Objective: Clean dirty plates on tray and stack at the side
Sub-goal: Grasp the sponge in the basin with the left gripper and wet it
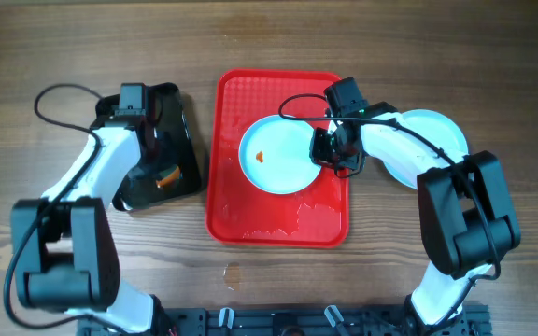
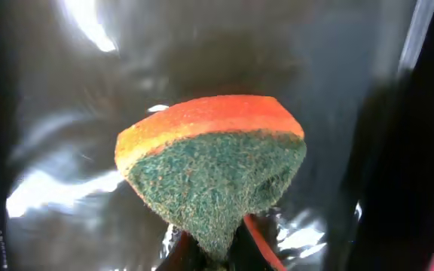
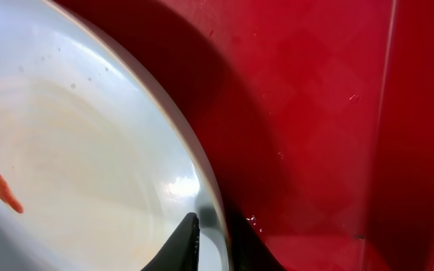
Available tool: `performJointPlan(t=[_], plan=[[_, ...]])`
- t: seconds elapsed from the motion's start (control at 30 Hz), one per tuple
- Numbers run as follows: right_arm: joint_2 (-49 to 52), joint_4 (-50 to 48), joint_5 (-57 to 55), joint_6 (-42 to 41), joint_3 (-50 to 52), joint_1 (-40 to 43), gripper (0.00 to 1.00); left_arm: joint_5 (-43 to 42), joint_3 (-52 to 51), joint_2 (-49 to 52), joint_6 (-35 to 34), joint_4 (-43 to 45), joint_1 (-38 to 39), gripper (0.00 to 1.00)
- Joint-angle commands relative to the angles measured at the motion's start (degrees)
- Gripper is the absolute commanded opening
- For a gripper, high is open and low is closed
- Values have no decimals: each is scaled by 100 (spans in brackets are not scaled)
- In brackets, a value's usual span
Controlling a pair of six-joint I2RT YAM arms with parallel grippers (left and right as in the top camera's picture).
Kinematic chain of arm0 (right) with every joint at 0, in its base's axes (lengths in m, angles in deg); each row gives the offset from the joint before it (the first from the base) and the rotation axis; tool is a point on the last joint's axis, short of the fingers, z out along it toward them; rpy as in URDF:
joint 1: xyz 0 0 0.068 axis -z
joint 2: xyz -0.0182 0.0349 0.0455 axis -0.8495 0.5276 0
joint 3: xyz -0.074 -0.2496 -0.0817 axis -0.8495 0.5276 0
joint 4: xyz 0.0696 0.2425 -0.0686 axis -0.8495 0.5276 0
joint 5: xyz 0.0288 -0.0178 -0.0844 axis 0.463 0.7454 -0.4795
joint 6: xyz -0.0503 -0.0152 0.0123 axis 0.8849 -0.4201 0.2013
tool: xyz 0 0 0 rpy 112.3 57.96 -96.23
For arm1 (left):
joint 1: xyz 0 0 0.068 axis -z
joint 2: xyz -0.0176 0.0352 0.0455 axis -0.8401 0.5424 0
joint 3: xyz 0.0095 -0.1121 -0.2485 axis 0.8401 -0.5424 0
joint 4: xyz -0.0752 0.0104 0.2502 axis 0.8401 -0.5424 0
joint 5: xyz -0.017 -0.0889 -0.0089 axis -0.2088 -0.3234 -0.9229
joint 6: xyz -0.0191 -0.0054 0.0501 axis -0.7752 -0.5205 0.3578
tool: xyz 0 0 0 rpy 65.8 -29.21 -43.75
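A pale blue-white plate [image 1: 278,157] with an orange-red speck [image 1: 261,157] lies on the red tray [image 1: 278,229]. My right gripper [image 1: 330,151] is part open around this plate's right rim; the right wrist view shows one finger inside the plate [image 3: 74,135] and one outside, at the rim [image 3: 217,241]. More plates [image 1: 428,140] lie on the table right of the tray, partly hidden by the right arm. My left gripper [image 1: 162,177] is over the black tray [image 1: 180,121] and is shut on a green and orange sponge [image 2: 213,162].
The black tray sits left of the red tray, shiny and wet [image 2: 66,173]. Wet patches show on the red tray's front part [image 1: 311,217]. A small wet spot lies on the wooden table [image 1: 233,274] in front of the tray.
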Motion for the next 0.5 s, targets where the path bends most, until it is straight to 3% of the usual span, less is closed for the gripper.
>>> performJointPlan(t=[0.0, 0.07, 0.13, 0.17, 0.27, 0.37, 0.47], plan=[[85, 20, 50, -85, 68, -26, 16, 197, 138, -267, 874, -24, -42, 12], [85, 20, 50, -85, 68, -26, 16, 197, 61, -249, 868, -26, -39, 41], [85, 20, 50, -83, 68, -26, 16, 195, -37, -234, 848, -15, -35, 62], [85, 20, 50, -83, 68, -26, 16, 197, -74, -225, 848, 9, -35, 65], [85, 11, 50, -83, 68, -26, 16, 197, -190, -203, 850, 291, -42, 62], [85, 0, 48, -85, 68, -26, 16, 219, -339, -192, 850, 739, -42, 39], [85, 2, 50, -85, 68, -26, 16, 219, -560, -181, 841, 1067, -39, 36]])
